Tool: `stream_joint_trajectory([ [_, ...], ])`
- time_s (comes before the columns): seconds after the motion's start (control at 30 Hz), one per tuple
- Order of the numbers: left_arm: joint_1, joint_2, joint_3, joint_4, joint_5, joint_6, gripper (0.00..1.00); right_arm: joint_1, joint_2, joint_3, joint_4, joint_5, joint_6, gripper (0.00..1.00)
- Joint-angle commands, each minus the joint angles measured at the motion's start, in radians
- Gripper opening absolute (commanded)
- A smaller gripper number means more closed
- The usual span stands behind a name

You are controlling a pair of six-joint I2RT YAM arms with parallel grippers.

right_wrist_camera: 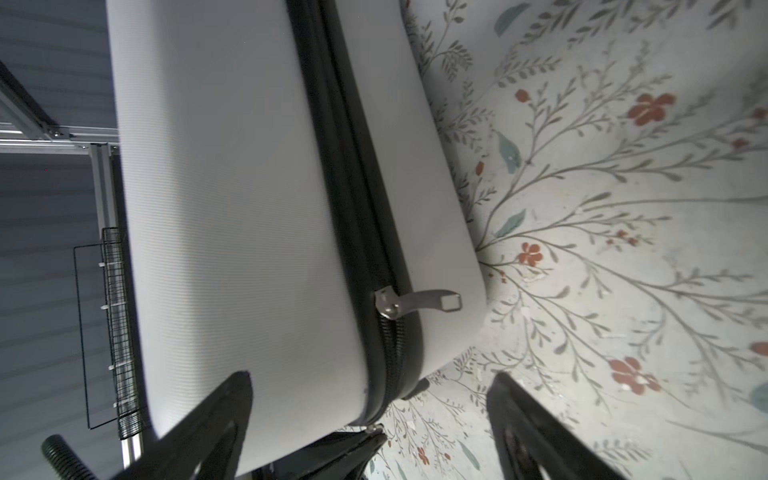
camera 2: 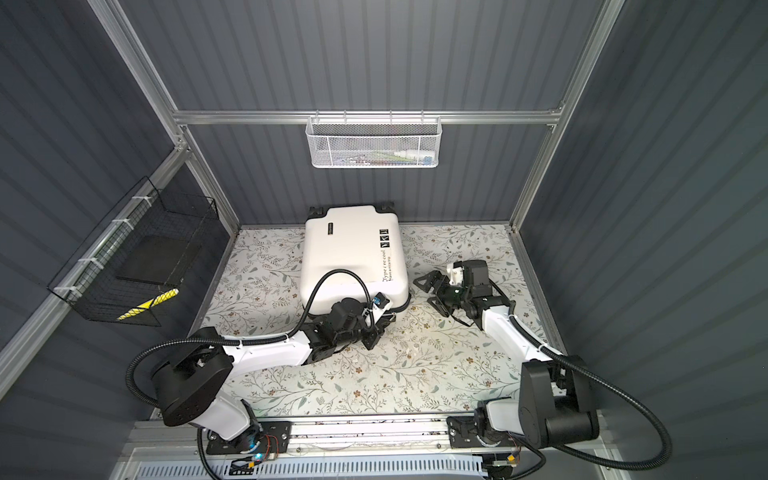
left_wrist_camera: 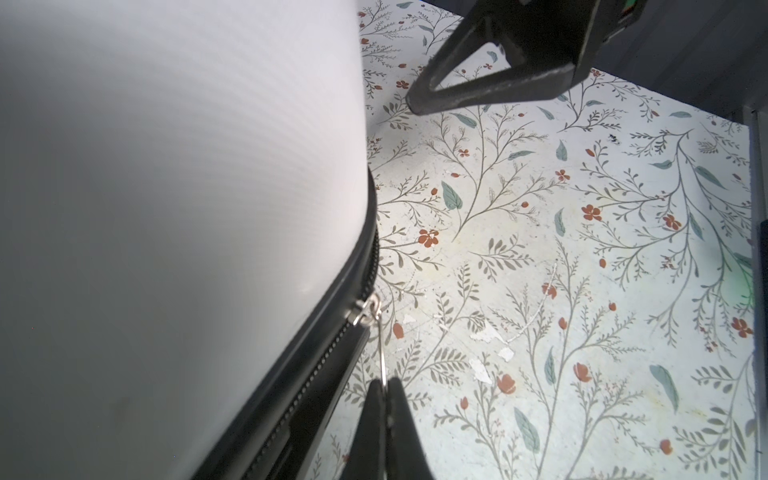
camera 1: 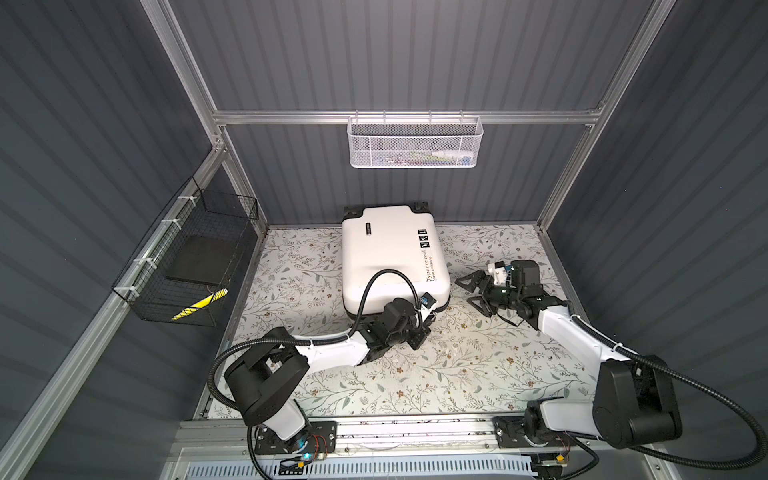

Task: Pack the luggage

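Floral tabletop (camera 1: 457, 374) was occupied toward twelve o'clock by the luggage (camera 1: 390, 257), a stiff, slick shell judged best handled by its zipper pull (left_wrist_camera: 381, 345), pinched at five o'clock by the closed left gripper (left_wrist_camera: 386, 384), while the right gripper (camera 1: 467, 293) was held wide open, empty, at three o'clock.

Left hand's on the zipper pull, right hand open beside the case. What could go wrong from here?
The left hand pinches only the tip of the thin zipper pull; it could slip free. The right hand is open, apart from the luggage, so pulling may drag the case across the table.
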Motion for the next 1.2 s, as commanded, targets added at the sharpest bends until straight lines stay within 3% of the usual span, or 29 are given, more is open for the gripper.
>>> stream_joint_trajectory([
  [0.0, -0.029, -0.008, 0.044, 0.061, 0.118, 0.007, 0.0, -0.023, 0.003, -0.011, -0.049, 0.012, -0.071, 0.9],
  [0.2, -0.029, -0.016, 0.042, 0.055, 0.113, 0.006, 0.0, -0.027, 0.043, 0.011, -0.096, 0.062, -0.126, 0.87],
  [0.5, -0.029, -0.011, 0.049, 0.047, 0.117, 0.008, 0.0, -0.005, 0.143, 0.077, -0.079, 0.046, -0.126, 0.78],
  [1.17, -0.029, -0.011, 0.072, 0.008, 0.123, 0.005, 0.0, 0.205, 0.188, 0.092, -0.052, 0.044, -0.129, 0.78],
])
